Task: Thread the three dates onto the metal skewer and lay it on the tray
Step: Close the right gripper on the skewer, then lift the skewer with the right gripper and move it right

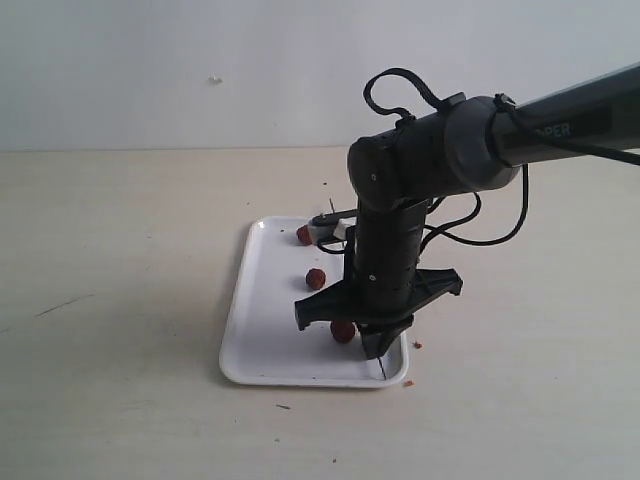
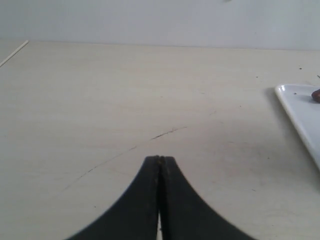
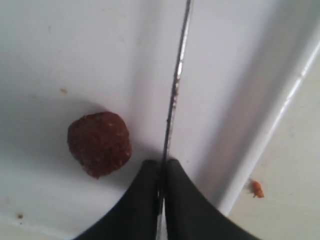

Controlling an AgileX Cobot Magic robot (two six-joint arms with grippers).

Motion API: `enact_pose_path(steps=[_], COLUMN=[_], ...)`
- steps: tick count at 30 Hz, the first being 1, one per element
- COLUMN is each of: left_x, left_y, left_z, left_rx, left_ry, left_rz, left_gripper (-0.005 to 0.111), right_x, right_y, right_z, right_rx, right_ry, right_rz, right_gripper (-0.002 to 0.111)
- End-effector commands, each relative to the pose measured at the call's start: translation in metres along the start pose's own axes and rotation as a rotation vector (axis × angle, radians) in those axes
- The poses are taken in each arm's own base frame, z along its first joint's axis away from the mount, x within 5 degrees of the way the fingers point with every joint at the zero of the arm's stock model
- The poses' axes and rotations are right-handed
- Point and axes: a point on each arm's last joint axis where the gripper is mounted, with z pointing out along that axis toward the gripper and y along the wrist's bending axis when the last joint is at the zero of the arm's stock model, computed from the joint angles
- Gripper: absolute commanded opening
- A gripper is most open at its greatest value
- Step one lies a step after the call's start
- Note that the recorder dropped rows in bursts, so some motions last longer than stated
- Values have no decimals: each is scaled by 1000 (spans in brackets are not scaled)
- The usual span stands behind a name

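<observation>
Right pincer (image 3: 161,162) clamped on the metal skewer (image 3: 176,85) over the tray (image 3: 280,110), date (image 3: 100,143) right beside; left pincer (image 2: 160,159) closed, empty.

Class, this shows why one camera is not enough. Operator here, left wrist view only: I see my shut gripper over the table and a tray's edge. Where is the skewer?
Observer: The right gripper is shut on the skewer, above the tray.
Operator: Any dates threaded on it?
Observer: None on the stretch I can see. Three lie loose on the tray: a far date, a middle date and a near date.
Operator: How close is the near date to the skewer?
Observer: Beside it with a gap, not touching.
</observation>
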Motion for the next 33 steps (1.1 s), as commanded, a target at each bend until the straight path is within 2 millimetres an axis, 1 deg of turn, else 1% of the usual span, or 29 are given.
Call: enact_pose_path(steps=[1, 7, 10, 13, 15, 17, 20, 23, 25, 28, 30, 33], left_x=[0, 0, 0, 0, 0, 0, 0, 0, 0, 0, 0, 0], left_y=[0, 0, 0, 0, 0, 0, 0, 0, 0, 0, 0, 0], left_z=[0, 0, 0, 0, 0, 0, 0, 0, 0, 0, 0, 0], left_rx=[-1, -1, -1, -1, -1, -1, -1, -1, -1, -1, -1, -1], left_ry=[-8, -8, -8, -8, -8, -8, -8, -8, -8, -8, -8, -8], left_rz=[1, 1, 1, 1, 1, 1, 1, 1, 1, 1, 1, 1], left_gripper=[0, 0, 0, 0, 0, 0, 0, 0, 0, 0, 0, 0], right_x=[2, 1, 0, 1, 3, 8, 23, 39, 44, 63, 76, 93], right_y=[0, -1, -4, -6, -7, -10, -16, -28, -32, -36, -36, -41], right_z=[4, 2, -8, -28, -47, -68, -97, -126, -144, -168, -177, -181], right_rx=[14, 18, 43, 59, 57, 70, 107, 187, 213, 184, 141, 128], right_ry=[34, 21, -18, -73, -107, -132, -111, -85, -137, -192, -207, -213], right_rz=[24, 26, 40, 30, 21, -36, -137, -205, -262, -324, -351, -350], right_gripper=[0, 0, 0, 0, 0, 0, 0, 0, 0, 0, 0, 0])
